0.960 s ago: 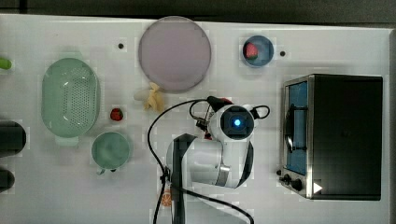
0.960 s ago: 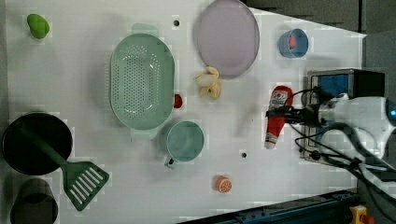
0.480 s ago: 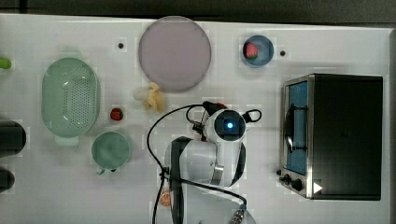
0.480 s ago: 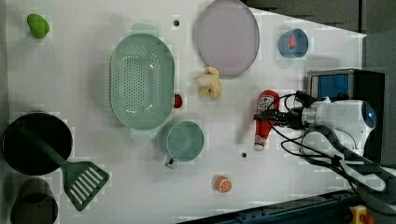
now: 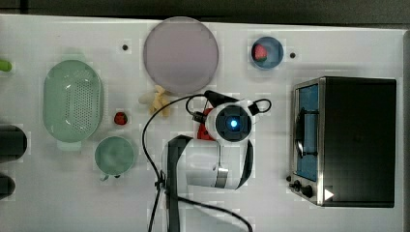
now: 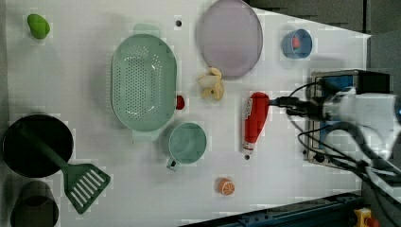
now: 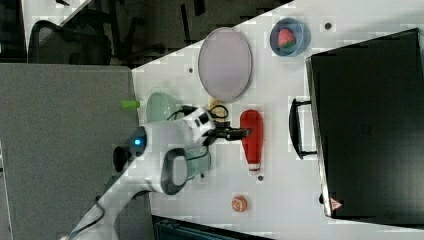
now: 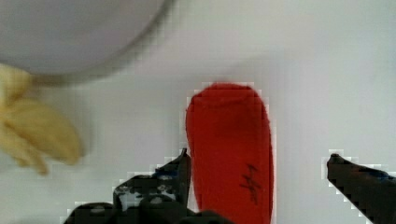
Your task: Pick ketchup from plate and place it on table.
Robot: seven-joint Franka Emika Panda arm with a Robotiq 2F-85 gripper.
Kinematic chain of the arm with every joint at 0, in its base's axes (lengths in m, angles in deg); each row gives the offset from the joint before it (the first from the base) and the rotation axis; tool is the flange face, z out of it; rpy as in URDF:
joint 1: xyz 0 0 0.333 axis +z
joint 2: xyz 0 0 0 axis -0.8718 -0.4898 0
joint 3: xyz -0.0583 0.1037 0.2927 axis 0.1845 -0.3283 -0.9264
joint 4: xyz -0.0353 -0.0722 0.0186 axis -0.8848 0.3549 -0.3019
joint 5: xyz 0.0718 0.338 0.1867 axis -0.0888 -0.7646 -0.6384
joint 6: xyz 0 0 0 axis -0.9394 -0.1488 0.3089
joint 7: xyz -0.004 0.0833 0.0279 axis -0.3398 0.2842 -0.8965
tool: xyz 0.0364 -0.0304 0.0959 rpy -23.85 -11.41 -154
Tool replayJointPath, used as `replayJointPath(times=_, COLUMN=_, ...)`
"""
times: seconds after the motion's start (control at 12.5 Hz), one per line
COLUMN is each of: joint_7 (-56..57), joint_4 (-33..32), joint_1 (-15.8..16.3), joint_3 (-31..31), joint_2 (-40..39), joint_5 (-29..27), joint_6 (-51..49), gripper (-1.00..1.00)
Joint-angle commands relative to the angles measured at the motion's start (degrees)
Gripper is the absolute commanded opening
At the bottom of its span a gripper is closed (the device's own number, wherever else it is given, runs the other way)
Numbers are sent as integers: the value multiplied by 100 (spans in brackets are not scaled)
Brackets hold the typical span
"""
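Observation:
The ketchup, a red bottle, lies flat on the white table, clear of the plate. It also shows in the right view and close up in the wrist view. My gripper is open and straddles the bottle's wide end. One fingertip sits right beside the bottle and the other stands well apart from it. In the left view the gripper is at the bottle's top end. In the top view the arm's wrist covers most of the ketchup, below the pale lilac plate.
A black toaster oven stands at the top view's right. A blue bowl holds a strawberry. A banana piece, a small strawberry, a green colander and a green cup lie to the top view's left. An orange slice lies nearer the front edge.
The gripper moved toward the left view's left with the ketchup, then its jaws opened. The bottle now lies released on the table.

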Motion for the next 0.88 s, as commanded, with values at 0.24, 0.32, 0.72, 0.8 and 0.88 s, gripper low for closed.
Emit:
replayJointPath(times=0.24, joint_7=-2306, joint_4=1053, joint_1=50, joint_3=-9, joint_2=1266, joint_5=-21, joint_6=-1960, gripper=100)
replayJointPath(times=0.32, joint_7=-2731, joint_4=1313, joint_1=62, joint_3=-9, joint_2=1404, joint_5=-20, joint_6=-2483, gripper=100)
replayJointPath(times=0.72, joint_7=-3278, joint_4=2576, joint_1=98, joint_3=-10, joint_2=1714, joint_5=2, joint_6=-4335, gripper=100)
replayJointPath(times=0.8, joint_7=-3345, joint_4=2770, joint_1=97, joint_3=7, joint_2=1719, joint_5=15, joint_6=-4546, gripper=100)
replayJointPath(times=0.88, joint_7=-3475, joint_4=2934, joint_1=90, joint_3=15, joint_2=1719, joint_5=79, joint_6=-4674, gripper=100)
